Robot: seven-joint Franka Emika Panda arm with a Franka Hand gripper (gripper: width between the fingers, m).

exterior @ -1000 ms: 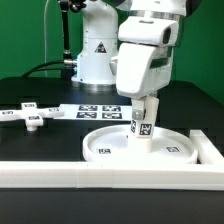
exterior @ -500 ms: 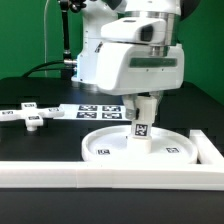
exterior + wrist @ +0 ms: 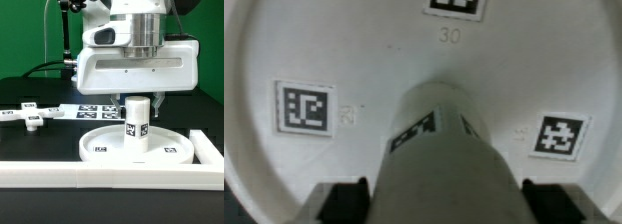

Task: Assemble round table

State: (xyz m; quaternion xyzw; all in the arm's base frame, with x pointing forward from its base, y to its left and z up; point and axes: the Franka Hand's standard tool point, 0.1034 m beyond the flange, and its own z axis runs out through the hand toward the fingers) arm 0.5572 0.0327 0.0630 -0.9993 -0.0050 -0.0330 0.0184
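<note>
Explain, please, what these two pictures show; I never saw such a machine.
The white machine is a robot arm. Its hand has two fingers. One picture comes from a camera off the arm, the other from a camera on the wrist, looking down along the hand. On the table lie a round disc, a cross-shaped base, the marker board and a white rail. A short leg stands upright on the disc, between the fingers; whether they squeeze it, I cannot tell.

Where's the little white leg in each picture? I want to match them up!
Exterior view: the short cylindrical leg stands upright mid-picture on the round disc, under the end effector.
Wrist view: the leg fills the middle, seen lengthwise from above.
Shared landmark: the disc with its square tags.
</note>
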